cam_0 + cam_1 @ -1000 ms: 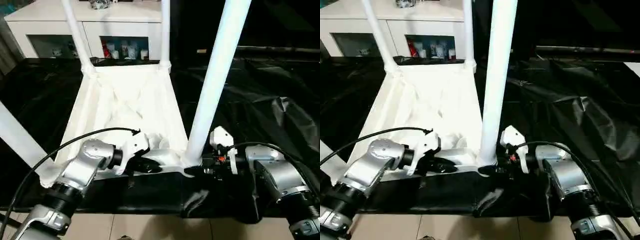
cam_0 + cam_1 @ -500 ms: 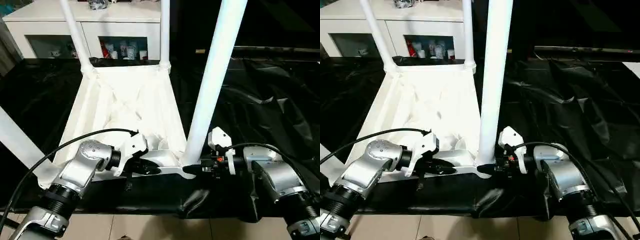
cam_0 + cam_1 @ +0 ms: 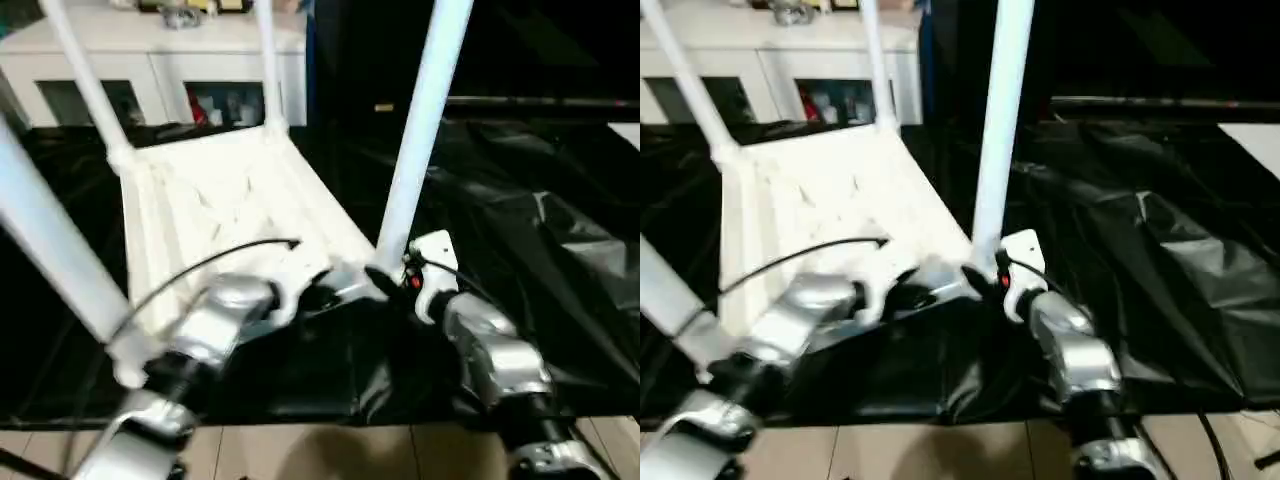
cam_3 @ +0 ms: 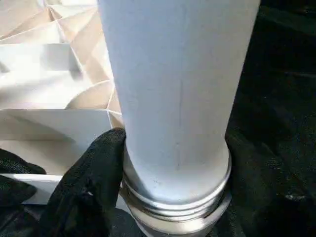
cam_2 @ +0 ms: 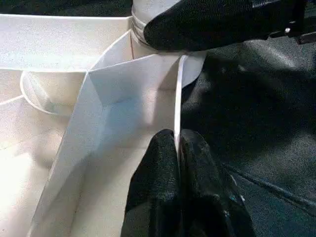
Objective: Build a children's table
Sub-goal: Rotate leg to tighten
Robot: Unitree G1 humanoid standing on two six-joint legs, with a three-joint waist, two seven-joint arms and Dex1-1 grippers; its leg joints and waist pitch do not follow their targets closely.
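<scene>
The children's table lies upside down: its white ribbed tabletop [image 3: 220, 200] rests on the black-draped work table, with white legs standing up from its corners. My left gripper [image 3: 325, 292] is shut on the tabletop's thin near rim [image 5: 178, 98], which runs between its fingertips [image 5: 165, 148]. My right gripper [image 3: 385, 275] is at the near right corner, shut on the base of the near right leg [image 3: 420, 130]. Its black fingers [image 4: 94, 173] press on either side of the leg [image 4: 177, 89], just above the threaded collar. Two far legs [image 3: 268, 60] and a near left leg [image 3: 50, 250] also stand upright.
A white cabinet with glass doors [image 3: 180, 60] stands behind the work table. Crumpled black drape [image 3: 520, 180] covers the table to the right. Tiled floor [image 3: 330, 455] shows below the table's near edge. A black cable [image 3: 200, 265] arcs over my left forearm.
The whole picture has shifted and blurred, so the camera has moved. My right gripper's fingers have closed in a little around the leg's base. The left gripper still holds the rim.
</scene>
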